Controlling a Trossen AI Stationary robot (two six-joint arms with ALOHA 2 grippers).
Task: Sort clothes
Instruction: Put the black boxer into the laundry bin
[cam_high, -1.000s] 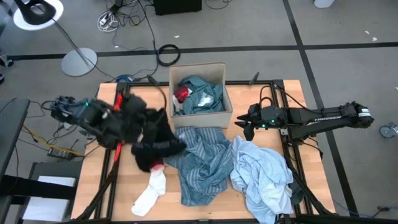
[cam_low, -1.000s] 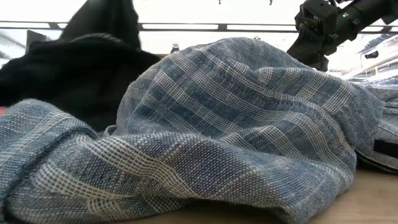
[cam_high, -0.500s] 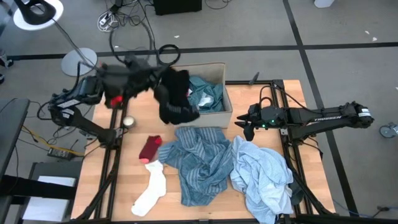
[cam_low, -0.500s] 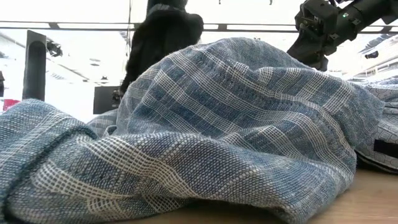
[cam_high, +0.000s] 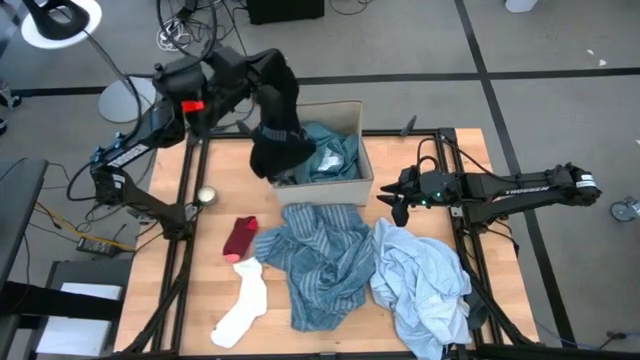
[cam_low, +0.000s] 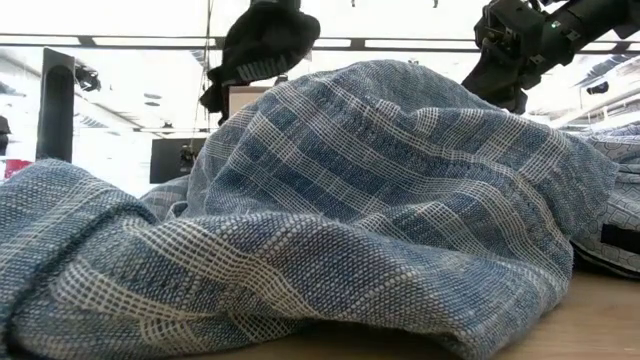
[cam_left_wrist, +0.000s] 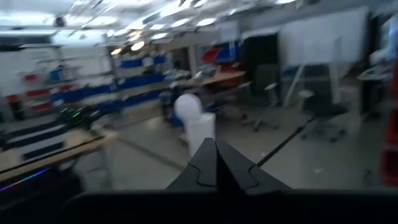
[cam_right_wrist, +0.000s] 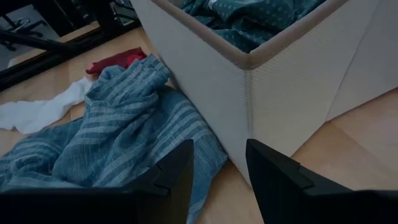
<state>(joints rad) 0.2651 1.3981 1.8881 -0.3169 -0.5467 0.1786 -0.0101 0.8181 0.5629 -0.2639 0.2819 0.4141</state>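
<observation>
The clothes, a mixed lot of soft garments, are partly sorted as we judge it: a crumpled teal dotted top (cam_high: 325, 148) already lies inside the tan cardboard box (cam_high: 366, 160), and a dark, limp black piece (cam_high: 276, 120) hangs over that box's near-left corner, gripped from above by our left pincer (cam_high: 262, 72), which is clenched on the cloth's upper end; in the left wrist view its two dark fingers (cam_left_wrist: 205, 168) meet at a point. In the low view the same black piece (cam_low: 258, 45) dangles in the air behind the heap, clear of the table. Below and beyond that left pincer, toward the front of the wooden table (cam_high: 470, 150), four garments remain unsorted: a small red sock (cam_high: 240, 238), a long white sock (cam_high: 244, 302) just beside it, a wide blue striped woven shirt (cam_high: 322, 262) spread in folds, and a rumpled pale blue shirt (cam_high: 420, 280) touching the striped one's edge. Our right pincer (cam_high: 392, 205) waits low over the table just beside the box's right wall, its fingers (cam_right_wrist: 270, 174) parted and holding nothing; from its wrist view the box corner (cam_right_wrist: 249, 93) stands directly ahead, with the striped shirt (cam_right_wrist: 118, 137), the red sock (cam_right_wrist: 115, 62) and the white sock (cam_right_wrist: 37, 112) lying farther off. We reckon the black piece only needs letting go over the box, and then the four table garments are left. A small round pale object (cam_high: 206, 196) sits near the table's left edge.
</observation>
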